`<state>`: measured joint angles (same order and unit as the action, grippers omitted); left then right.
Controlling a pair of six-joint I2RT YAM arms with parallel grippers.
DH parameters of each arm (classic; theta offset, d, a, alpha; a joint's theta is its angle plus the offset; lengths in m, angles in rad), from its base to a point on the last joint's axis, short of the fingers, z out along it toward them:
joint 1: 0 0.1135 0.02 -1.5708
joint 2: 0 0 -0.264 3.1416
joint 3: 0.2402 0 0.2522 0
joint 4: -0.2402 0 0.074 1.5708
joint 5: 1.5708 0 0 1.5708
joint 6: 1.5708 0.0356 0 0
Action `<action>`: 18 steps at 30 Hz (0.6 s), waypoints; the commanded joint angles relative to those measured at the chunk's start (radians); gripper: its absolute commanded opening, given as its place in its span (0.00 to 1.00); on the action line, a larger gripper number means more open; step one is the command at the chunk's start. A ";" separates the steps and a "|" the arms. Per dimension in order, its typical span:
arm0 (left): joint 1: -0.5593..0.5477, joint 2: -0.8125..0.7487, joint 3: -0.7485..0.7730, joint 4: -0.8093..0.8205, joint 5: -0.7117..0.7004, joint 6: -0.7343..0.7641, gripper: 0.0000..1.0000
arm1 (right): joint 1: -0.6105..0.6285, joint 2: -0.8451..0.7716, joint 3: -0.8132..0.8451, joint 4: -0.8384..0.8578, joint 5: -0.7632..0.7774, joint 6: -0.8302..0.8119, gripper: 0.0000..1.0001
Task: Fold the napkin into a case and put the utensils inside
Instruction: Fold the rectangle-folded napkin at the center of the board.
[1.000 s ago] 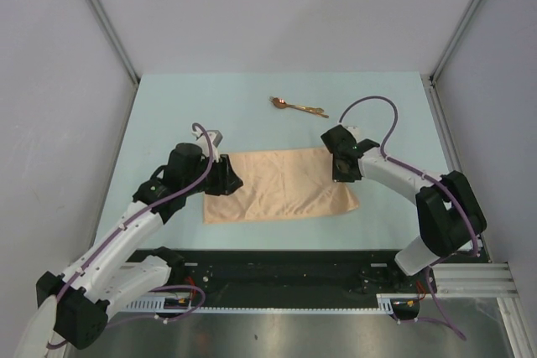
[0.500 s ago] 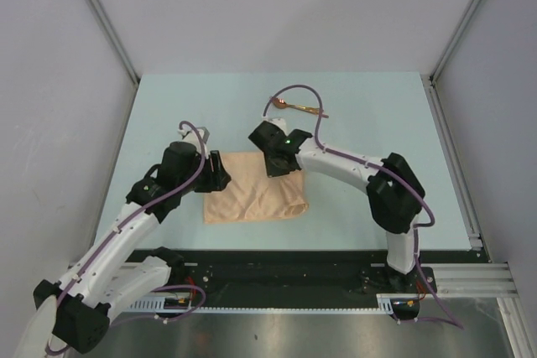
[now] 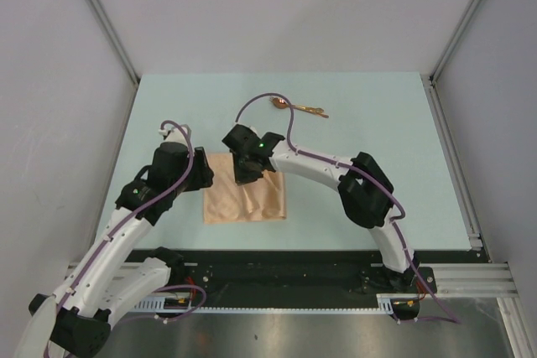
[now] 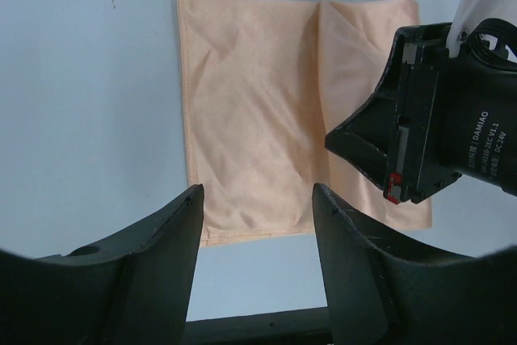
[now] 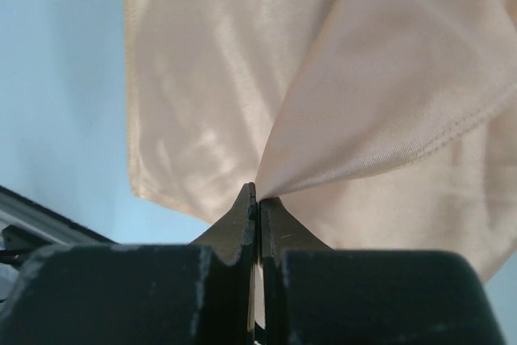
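Left fingers (image 4: 174, 240) stand wide and empty just short of the napkin (image 4: 242, 103), whose lifted edge the right fingers (image 5: 254, 220) pinch shut; a crooked release could skew the fold, with the utensils (image 3: 298, 106) well beyond on the counter (image 3: 377, 123).

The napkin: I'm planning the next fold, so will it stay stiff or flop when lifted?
Probably floppy: the napkin drapes in a soft cone from where the right gripper pinches it. Likely light, since that thin pinch lifts the flap. Its sheen hints it may slide on the table.
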<state>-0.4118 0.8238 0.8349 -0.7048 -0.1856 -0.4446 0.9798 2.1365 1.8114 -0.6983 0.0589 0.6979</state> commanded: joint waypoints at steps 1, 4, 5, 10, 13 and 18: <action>0.008 -0.009 0.027 -0.001 -0.023 -0.011 0.61 | 0.016 0.013 0.063 0.026 -0.034 0.037 0.00; 0.008 -0.006 0.027 0.001 -0.015 -0.013 0.61 | 0.014 0.025 0.075 0.037 -0.042 0.048 0.00; 0.007 -0.008 0.027 0.001 -0.014 -0.013 0.61 | 0.014 0.033 0.081 0.037 -0.044 0.049 0.00; 0.008 -0.008 0.023 -0.001 -0.008 -0.014 0.62 | 0.008 0.056 0.124 0.049 -0.048 0.069 0.00; 0.008 -0.009 0.023 0.001 -0.005 -0.013 0.61 | 0.008 0.074 0.143 0.066 -0.077 0.089 0.00; 0.008 -0.012 0.026 -0.002 -0.005 -0.008 0.62 | 0.007 0.106 0.164 0.079 -0.090 0.101 0.00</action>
<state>-0.4118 0.8238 0.8349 -0.7078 -0.1890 -0.4442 0.9886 2.2177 1.9152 -0.6548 -0.0044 0.7712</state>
